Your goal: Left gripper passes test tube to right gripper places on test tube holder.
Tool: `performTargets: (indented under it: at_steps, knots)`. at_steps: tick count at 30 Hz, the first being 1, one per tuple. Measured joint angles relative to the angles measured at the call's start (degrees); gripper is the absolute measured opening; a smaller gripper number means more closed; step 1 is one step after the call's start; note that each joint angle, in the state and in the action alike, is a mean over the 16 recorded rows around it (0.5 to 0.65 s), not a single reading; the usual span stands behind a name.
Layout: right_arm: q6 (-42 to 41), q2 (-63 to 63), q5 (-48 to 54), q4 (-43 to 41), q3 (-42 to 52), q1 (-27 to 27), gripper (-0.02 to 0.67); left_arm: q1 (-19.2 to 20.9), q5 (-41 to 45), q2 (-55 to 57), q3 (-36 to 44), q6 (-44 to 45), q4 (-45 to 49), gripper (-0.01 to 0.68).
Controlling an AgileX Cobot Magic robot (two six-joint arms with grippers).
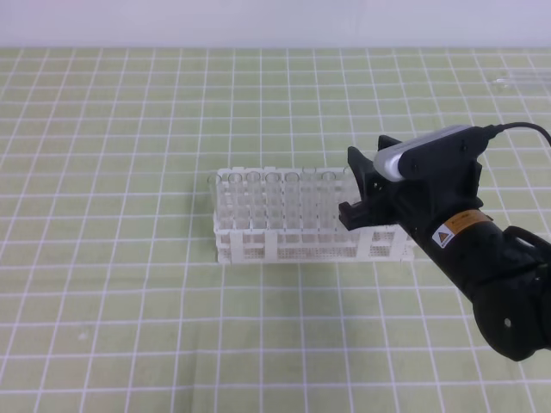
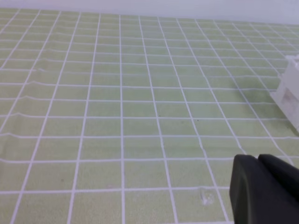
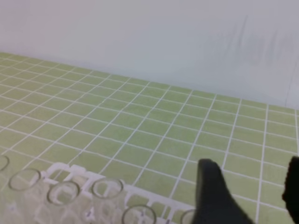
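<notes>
White plastic rack mid-scene on green mat w/ white grid lines, long side facing the high cam. Clear tubes upright in its holes, row after row, approx filling the left and middle part; can't tell which one is the task's own tube, all alike. A few more clear tubes lying flat on the mat, well apart from rack, far back and to its right. Right pincer at rack's right end, above the top tier, fingers black and angular, reaching in from the right on a thick dark arm w/ yellow-orange label and silver-grey cam housing on top. From right wrist cam: right pincer w/ two black fingertips standing apart, moderately wide, only mat showing between them; round tube mouths and white lattice just below and left of fingers. Can't tell if any tube touches a finger. Pale wall beyond the mat. Left pincer seen only from its own wrist cam, low over bare mat, left of rack, jaws pressed together, only a thin seam between. Rack's white corner at right edge of that view, apart from left pincer.
</notes>
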Motion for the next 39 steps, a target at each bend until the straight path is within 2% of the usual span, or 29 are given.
performTargets:
  at_steps: [6, 11, 15, 21, 28, 34, 39]
  knots:
    - [0.0, -0.7, 0.5, 0.0, 0.0, 0.0, 0.328, 0.0, 0.0, 0.0, 0.0, 0.0, 0.0, -0.003]
    - [0.0, -4.0, 3.7, 0.1, 0.1, 0.0, 0.338, 0.0, 0.2, 0.1, -0.1, 0.0, 0.0, -0.003]
    - [0.0, -10.0, 8.5, 0.0, 0.1, 0.0, 0.287, 0.0, 0.2, 0.1, -0.1, 0.0, 0.0, -0.003]
    - [-2.0, -24.6, 20.9, -0.1, 0.1, -1.2, 0.160, 0.0, 0.1, 0.1, 0.0, 0.0, 0.0, -0.003]
    - [-6.1, -43.1, 37.5, -1.3, 2.1, -6.8, 0.018, 0.0, -0.1, 0.0, 0.1, 0.0, 0.0, -0.003]
    - [-9.1, -54.3, 47.2, -2.6, 7.8, -14.6, -0.012, 0.0, -0.1, 0.0, 0.1, 0.0, 0.0, -0.003]
    - [-9.4, -60.1, 49.6, -3.5, 14.9, -20.2, -0.015, 0.0, -0.2, -0.1, 0.2, -0.1, 0.0, -0.003]
